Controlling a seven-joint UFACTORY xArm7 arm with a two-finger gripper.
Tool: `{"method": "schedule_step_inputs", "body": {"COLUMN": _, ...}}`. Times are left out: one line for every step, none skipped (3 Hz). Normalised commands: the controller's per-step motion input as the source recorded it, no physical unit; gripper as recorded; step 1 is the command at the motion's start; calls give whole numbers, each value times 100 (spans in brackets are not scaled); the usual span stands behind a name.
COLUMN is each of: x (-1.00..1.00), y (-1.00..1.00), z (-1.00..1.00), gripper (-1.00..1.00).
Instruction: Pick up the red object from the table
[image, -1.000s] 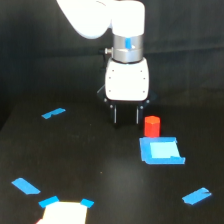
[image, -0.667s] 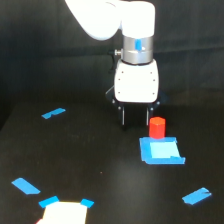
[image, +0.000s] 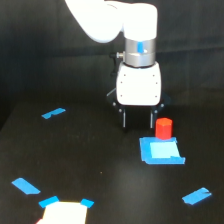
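The red object (image: 163, 128) is a small upright red-orange cylinder standing on the black table (image: 100, 170), right at the far edge of a light blue square patch (image: 161, 150). My gripper (image: 137, 119) hangs from the white arm just to the exterior view's left of the cylinder. Its two dark fingers (image: 123, 118) point down and stand apart, open, with nothing between them. The cylinder sits beside the right-hand finger, outside the gap.
Blue tape pieces lie scattered on the table: one at the left (image: 53, 113), one at the lower left (image: 26, 185), one at the lower right (image: 196, 196). A pale square with blue corners (image: 63, 212) sits at the bottom edge.
The arm has shifted toward the exterior view's right, bringing the open gripper closer to the red cylinder. The cylinder itself has slid toward the exterior view's right along the light blue square.
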Motion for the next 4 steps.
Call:
{"method": "schedule_step_inputs", "body": {"x": 30, "y": 58, "z": -46, "gripper": 52}}
{"method": "schedule_step_inputs", "body": {"x": 100, "y": 100, "z": -100, "gripper": 34}}
{"method": "schedule_step_inputs", "body": {"x": -79, "y": 100, "z": -3, "gripper": 100}}
{"method": "schedule_step_inputs", "body": {"x": -100, "y": -4, "z": -68, "gripper": 6}}
